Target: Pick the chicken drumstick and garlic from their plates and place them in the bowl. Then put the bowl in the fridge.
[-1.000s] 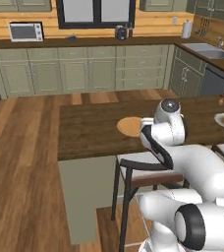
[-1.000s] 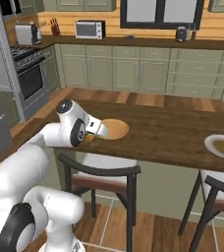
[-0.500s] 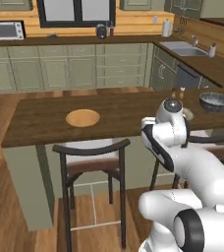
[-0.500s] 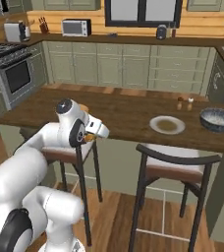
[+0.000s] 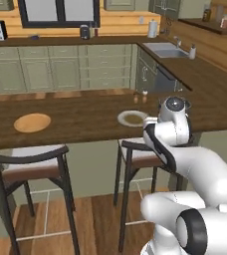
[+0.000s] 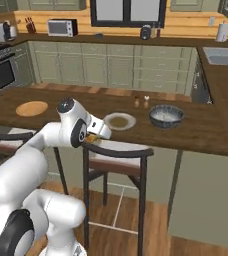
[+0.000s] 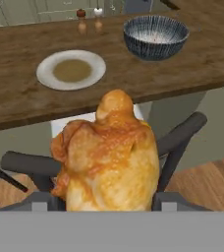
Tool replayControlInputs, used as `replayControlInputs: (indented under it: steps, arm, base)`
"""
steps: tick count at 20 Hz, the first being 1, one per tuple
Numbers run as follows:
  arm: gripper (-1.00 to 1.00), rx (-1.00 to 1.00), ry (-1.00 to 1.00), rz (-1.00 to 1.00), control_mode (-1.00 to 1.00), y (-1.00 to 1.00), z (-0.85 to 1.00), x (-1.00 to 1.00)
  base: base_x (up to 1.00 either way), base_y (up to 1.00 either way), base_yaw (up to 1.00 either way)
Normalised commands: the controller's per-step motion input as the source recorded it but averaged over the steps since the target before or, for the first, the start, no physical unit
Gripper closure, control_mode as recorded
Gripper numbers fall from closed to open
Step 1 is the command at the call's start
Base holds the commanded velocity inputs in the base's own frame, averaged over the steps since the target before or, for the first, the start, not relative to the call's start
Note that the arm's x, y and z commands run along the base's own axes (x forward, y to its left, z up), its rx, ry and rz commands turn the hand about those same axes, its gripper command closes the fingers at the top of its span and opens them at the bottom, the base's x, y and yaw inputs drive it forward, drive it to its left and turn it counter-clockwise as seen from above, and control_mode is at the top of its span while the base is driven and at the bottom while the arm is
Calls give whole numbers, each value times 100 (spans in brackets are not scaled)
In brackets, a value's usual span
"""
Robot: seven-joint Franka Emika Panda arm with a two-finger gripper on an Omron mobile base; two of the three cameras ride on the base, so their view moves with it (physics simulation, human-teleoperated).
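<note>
Driving right along the counter, the base has brought the bowl [image 7: 155,35] to the hand view's upper right, ahead of the gripper [image 7: 106,202], apparently clamped on the chicken drumstick [image 7: 109,157].
</note>
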Motion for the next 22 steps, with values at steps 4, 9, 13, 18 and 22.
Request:
replayControlInputs:
  steps: [4, 9, 13, 18, 22]
  arm:
    - [100, 0, 0, 0, 100, 0, 0, 0]
    - [100, 0, 0, 0, 100, 0, 0, 0]
    - [100, 0, 0, 0, 100, 0, 0, 0]
    - [100, 3, 2, 5, -100, -13, 0, 20]
    - [100, 13, 18, 15, -100, -75, -4, 100]
  base:
    - [63, -100, 6]
    - [100, -61, 13]
    - [100, -46, 16]
    - [80, -40, 15]
    - [0, 0, 0]
